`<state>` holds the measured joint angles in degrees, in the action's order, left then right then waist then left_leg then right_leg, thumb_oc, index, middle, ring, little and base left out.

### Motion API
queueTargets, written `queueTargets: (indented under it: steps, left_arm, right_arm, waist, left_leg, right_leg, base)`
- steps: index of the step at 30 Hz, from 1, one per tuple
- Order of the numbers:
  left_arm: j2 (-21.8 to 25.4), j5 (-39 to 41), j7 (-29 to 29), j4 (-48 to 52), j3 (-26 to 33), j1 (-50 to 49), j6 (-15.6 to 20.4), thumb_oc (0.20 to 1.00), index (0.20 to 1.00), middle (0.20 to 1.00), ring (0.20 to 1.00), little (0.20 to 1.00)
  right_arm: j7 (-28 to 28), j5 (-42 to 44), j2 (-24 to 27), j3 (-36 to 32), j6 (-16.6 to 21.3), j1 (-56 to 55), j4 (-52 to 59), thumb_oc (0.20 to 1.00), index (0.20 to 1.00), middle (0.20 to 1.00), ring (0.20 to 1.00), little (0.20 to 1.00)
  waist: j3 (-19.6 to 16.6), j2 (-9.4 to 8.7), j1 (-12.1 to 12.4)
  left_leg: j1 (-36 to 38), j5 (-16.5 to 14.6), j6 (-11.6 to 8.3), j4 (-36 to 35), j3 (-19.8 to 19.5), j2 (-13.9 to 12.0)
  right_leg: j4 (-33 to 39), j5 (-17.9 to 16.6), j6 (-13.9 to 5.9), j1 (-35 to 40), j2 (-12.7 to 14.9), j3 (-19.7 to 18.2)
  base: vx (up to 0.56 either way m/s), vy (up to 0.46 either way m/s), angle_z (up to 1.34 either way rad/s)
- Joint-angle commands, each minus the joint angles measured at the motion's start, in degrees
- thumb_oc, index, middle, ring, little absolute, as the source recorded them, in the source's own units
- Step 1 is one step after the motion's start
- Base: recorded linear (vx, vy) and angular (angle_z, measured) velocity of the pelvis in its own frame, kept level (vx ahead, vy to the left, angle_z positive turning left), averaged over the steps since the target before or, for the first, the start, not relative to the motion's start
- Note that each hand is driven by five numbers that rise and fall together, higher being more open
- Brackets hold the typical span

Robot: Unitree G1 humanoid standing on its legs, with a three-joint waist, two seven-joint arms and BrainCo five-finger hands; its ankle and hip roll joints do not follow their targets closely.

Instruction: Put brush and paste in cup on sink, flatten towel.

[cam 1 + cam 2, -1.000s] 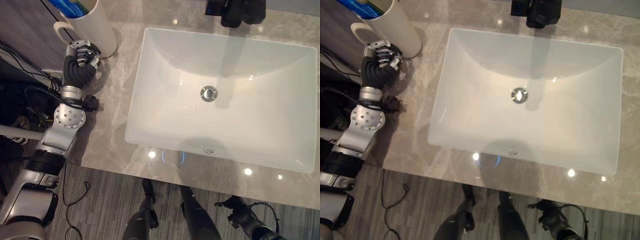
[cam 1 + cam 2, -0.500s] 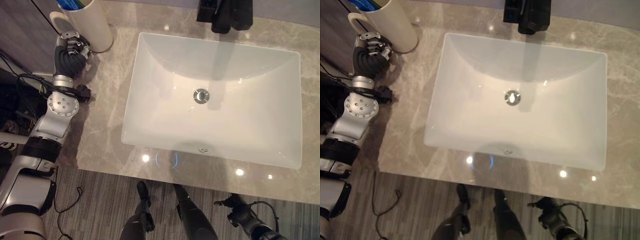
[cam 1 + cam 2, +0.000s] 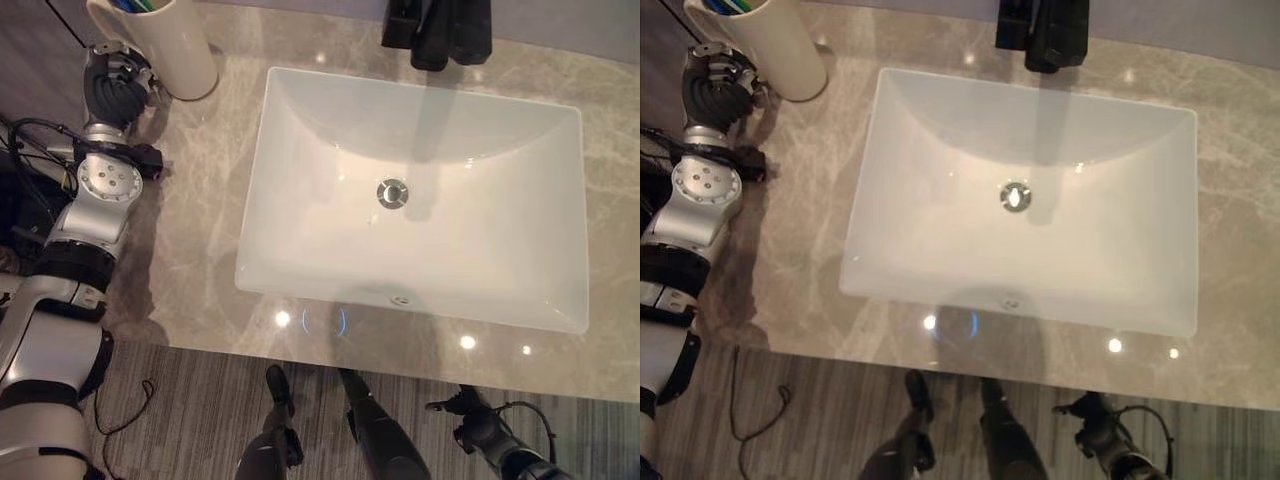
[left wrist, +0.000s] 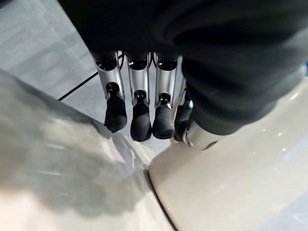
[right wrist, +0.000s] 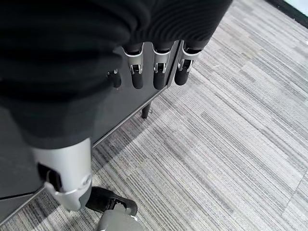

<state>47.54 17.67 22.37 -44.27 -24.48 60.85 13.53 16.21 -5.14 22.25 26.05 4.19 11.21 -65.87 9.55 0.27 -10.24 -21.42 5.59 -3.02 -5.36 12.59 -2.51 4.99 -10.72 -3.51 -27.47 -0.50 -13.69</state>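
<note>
A tall cream cup (image 3: 172, 48) with a handle stands on the grey counter at the far left. Blue and green things (image 3: 132, 5) stick out of its top. My left hand (image 3: 113, 82) hovers just left of the cup's base. In the left wrist view its fingers (image 4: 141, 120) hang loosely bent over the counter, holding nothing. Its thumb lies close to the cup's wall (image 4: 231, 187). My right hand (image 5: 159, 67) hangs low over the floor at the lower right, with its fingers relaxed and nothing in them.
A white rectangular sink basin (image 3: 300, 130) with a metal drain (image 3: 392, 193) takes up the middle of the marble counter (image 3: 190, 250). A black faucet (image 3: 435, 30) stands behind it. The counter's front edge (image 3: 400, 375) runs above striped grey flooring.
The camera has shifted, so the whole picture sits differently. Against the cup, my left hand has moved farther back and left along the counter's edge. It now lies beside the cup's base.
</note>
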Motion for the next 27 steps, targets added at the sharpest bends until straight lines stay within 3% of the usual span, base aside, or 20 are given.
queueTargets:
  steps: [1,12,27]
  left_arm:
    - [1.7,-1.4,2.5,-3.5,-2.6,2.2,0.1,0.2,0.2,0.2,0.2,0.2]
    - [-0.7,-3.7,1.4,8.0,-4.0,-1.6,0.7,0.2,0.2,0.2,0.2,0.2]
    - [-3.2,-6.6,2.1,7.4,-2.3,-3.5,-1.1,0.2,0.2,0.2,0.2,0.2]
  right_arm:
    - [0.9,1.9,1.3,1.9,1.0,-1.3,-0.3,1.0,1.0,1.0,1.0,1.0]
    - [0.6,1.9,1.3,2.1,1.2,-2.3,1.1,1.0,1.0,1.0,1.0,1.0]
    - [1.0,1.7,1.2,1.3,0.4,-2.1,-0.4,1.0,1.0,1.0,1.0,1.0]
  waist:
    - [0.0,-0.33,-1.1]
    - [-0.3,-0.1,-0.9]
    - [-1.0,0.18,-0.7]
  left_leg:
    - [5.1,1.3,-6.02,0.4,-0.5,-6.3]
    - [6.8,1.4,-6.35,0.4,0.3,-6.9]
    - [8.1,-0.4,-5.6,0.4,0.2,-6.1]
  right_leg:
    - [0.0,-0.6,-4.73,-1.2,2.7,-0.8]
    - [0.0,-0.1,-4.56,-0.7,1.9,-2.1]
    - [0.0,0.1,-4.86,0.4,2.8,-1.5]
  base:
    - [0.03,-0.009,-0.11]
    - [0.03,-0.014,-0.05]
    - [-0.01,0.004,-0.02]
